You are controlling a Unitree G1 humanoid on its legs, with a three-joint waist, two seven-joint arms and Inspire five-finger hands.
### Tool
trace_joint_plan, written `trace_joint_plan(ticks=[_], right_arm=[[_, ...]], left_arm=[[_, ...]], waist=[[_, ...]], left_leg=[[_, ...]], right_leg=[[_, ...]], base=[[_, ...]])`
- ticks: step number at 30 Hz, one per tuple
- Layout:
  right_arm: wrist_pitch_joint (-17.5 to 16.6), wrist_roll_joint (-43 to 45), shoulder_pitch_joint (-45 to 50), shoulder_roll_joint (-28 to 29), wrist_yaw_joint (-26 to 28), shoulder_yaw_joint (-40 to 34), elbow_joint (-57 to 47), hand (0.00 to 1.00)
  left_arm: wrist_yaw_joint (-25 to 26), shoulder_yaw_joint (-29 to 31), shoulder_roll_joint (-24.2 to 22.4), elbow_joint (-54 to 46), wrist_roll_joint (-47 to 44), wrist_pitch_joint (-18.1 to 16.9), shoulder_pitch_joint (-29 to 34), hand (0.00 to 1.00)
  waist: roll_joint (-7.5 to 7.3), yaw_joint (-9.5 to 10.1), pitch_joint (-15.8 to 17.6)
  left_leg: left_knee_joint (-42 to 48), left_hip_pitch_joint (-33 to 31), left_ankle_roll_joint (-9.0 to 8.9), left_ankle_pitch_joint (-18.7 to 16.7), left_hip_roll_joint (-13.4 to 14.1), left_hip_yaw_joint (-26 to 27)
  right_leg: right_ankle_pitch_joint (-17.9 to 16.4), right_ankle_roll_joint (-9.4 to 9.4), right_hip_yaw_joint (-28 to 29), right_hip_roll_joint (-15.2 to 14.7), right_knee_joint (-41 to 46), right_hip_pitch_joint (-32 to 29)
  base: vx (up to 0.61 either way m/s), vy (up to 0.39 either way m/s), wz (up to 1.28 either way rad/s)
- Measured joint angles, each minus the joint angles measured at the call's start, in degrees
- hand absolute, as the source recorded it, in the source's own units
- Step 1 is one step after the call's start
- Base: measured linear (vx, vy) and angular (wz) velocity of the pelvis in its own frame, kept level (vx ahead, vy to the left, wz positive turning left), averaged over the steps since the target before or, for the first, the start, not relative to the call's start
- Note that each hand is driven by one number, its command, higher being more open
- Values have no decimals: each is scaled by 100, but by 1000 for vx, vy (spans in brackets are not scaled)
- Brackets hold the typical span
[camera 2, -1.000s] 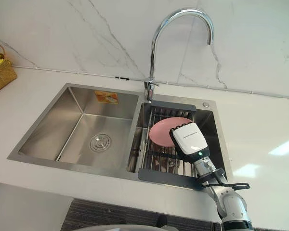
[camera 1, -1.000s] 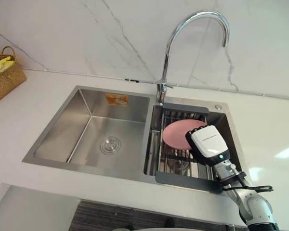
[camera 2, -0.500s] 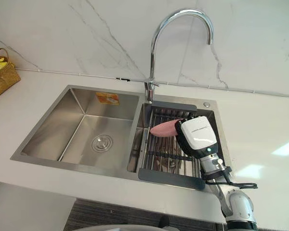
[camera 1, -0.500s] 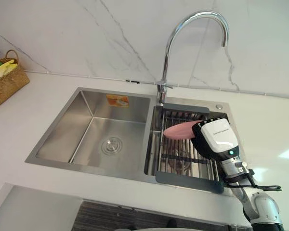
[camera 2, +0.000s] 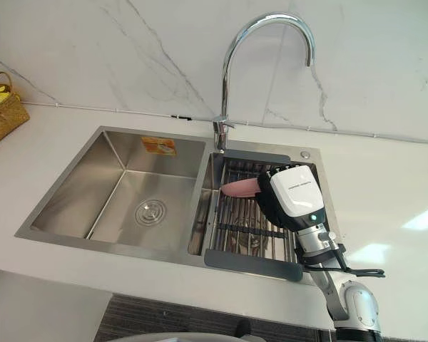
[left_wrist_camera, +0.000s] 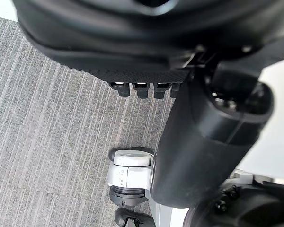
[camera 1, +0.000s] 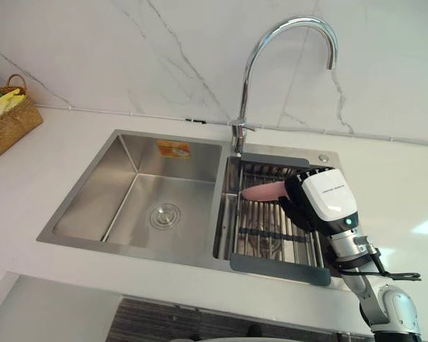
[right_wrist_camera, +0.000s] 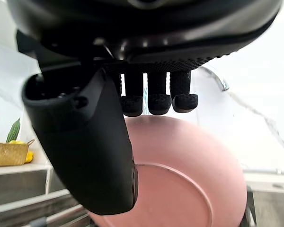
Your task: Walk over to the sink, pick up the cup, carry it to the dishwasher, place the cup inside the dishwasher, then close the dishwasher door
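While over rack, plate in right hand

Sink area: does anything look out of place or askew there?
Only the pink plate: it sits nearly edge-on above the drying rack in the sink's right basin, because the right hand pinches its rim between thumb and fingers. Nothing looks spilled or broken.

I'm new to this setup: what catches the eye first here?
The right hand grips a pink dish by its rim, above the rack in the right basin of the sink. A tall chrome tap arches over it.
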Motion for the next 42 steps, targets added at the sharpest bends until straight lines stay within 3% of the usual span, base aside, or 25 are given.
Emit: trace_joint_plan(ticks=[9,19,33,42], right_arm=[[83,176,6,-1,561,17,1,0],[161,403,3,-39,553,-2,-142,0],[0,1182,-328,-151,547,-620,-1254,0],[-22,1400,-451,-151,590,-670,-1316,0]], left_arm=[[-2,19,2,0,-1,0,8,100],[-7,52,4,0,-1,0,20,100],[-21,193,1,1,-5,-133,129,100],[-21,314,-27,3,-5,-159,170,100]], waist=[[-14,2,-5],[-34,-4,-5],[-136,-69,-52],[-158,-74,-68]], left_leg=[[4,27,0,0,1,-12],[2,58,2,2,-12,-41],[36,68,1,-14,25,32],[46,84,-7,-23,59,79]], right_leg=[[0,1,-16,-5,-1,36],[-4,6,-37,-17,1,80],[5,-4,48,18,26,90],[9,-11,96,53,29,90]], base=[[0,0,0],[0,0,0],[0,0,-2],[-6,0,-3]])
